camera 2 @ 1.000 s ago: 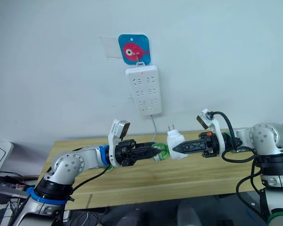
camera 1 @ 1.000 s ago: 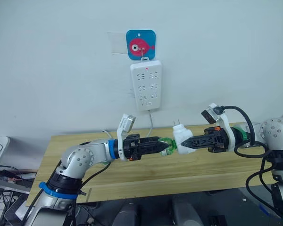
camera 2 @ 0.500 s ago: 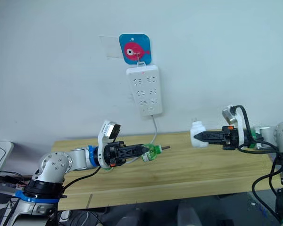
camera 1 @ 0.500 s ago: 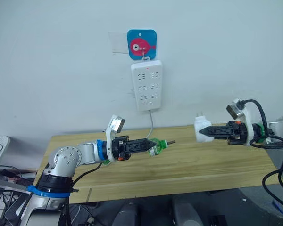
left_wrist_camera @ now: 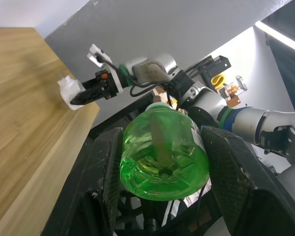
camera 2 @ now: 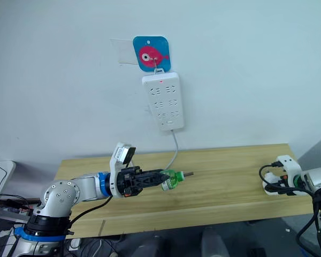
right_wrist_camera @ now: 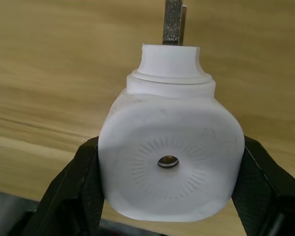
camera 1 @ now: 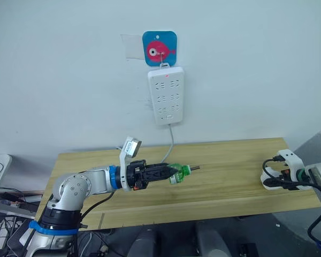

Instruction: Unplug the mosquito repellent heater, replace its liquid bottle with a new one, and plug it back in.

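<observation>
Heater [right_wrist_camera: 169,162] clamped in R gripper [right_wrist_camera: 169,206] at table's [camera 1: 224,176] 3 o'clock edge; L gripper [left_wrist_camera: 160,182] pinches old bottle [camera 1: 177,172], wick out, prob. kept apart for swap.

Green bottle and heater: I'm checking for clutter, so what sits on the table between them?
Nothing: in the left eye view only bare wooden table runs between the green bottle in the left claw and the heater.

I record a translucent green bottle [left_wrist_camera: 163,155] between black textured fingers [left_wrist_camera: 106,182]. The heater [right_wrist_camera: 169,164] is white, with a radial line pattern round its centre hole. The table [camera 1: 224,171] is pale wood grain; the power strip [camera 1: 166,96] white; the hook plate [camera 1: 159,49] blue with a pink fish.
</observation>
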Robot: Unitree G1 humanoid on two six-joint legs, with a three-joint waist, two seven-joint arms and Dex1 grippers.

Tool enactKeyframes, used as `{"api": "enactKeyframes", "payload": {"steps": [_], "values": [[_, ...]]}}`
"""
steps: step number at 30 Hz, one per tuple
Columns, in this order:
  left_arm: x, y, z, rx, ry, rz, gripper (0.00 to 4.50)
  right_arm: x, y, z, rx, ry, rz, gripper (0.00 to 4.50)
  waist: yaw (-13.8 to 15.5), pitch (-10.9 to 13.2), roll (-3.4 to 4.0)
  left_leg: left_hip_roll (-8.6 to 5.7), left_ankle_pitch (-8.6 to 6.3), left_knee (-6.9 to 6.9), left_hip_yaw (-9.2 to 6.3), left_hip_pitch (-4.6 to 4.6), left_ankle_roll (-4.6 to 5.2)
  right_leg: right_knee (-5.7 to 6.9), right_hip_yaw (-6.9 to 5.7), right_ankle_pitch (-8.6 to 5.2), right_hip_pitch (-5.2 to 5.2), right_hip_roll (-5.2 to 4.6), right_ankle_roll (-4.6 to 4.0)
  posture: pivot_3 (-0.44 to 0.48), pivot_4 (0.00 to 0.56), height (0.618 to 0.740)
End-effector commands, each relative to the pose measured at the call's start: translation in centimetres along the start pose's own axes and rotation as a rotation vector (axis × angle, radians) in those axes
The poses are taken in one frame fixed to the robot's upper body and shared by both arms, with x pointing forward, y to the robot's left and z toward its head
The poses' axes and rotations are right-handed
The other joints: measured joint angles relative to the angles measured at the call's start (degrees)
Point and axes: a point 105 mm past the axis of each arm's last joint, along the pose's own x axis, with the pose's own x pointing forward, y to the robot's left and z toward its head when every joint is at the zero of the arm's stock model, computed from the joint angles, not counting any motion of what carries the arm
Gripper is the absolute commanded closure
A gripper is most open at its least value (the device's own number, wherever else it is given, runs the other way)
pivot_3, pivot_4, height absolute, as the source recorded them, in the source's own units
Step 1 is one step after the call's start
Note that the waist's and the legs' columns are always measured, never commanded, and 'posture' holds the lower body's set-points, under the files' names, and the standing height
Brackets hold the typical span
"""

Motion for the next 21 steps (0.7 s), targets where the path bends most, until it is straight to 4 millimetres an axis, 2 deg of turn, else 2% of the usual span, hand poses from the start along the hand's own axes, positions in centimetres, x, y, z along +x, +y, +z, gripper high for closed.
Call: {"api": "enactKeyframes", "payload": {"steps": [1,12,16,17,21], "values": [[0.0,-0.6,0.4,0.043,-0.016,-0.005,2.29,-0.1,-0.3,1.3,-0.025,-0.024,-0.027,1.51,0.0,0.19,-0.01,0.0,0.0,0.0,0.0,0.01,0.0,0.0,0.0,0.0,0.01,0.0,0.0,-0.059,0.201,0.74],[0.1,-0.8,-0.3,0.05,0.003,0.002,2.29,0.7,-0.3,2.8,0.003,-0.046,-0.035,1.51,1.03,0.74,-0.2,-0.03,0.01,0.0,-0.01,0.0,-0.03,-0.03,-0.01,0.01,0.02,-0.01,-0.01,-0.053,0.206,0.74],[0.0,-0.8,-0.2,0.05,0.005,0.005,2.29,0.2,-0.3,3.3,0.011,-0.06,-0.025,0.17,1.02,0.79,-0.19,-0.03,0.01,0.0,-0.01,0.0,-0.02,-0.03,-0.01,0.01,0.02,-0.01,-0.01,-0.064,0.202,0.74],[0.0,-0.7,-0.2,0.051,0.006,0.005,2.29,0.0,-0.4,3.5,0.006,-0.066,-0.024,0.02,1.01,0.8,-0.18,-0.03,0.01,0.0,-0.01,0.0,-0.03,-0.03,-0.01,0.01,0.01,-0.01,-0.01,-0.069,0.2,0.74],[0.1,-0.5,-0.4,0.057,0.016,0.005,2.29,-1.9,-0.6,4.4,0.004,-0.101,-0.01,0.02,0.95,0.82,-0.14,-0.03,0.04,0.0,0.0,0.0,-0.07,-0.03,0.0,0.01,0.01,-0.01,-0.02,-0.085,0.193,0.74]]}}
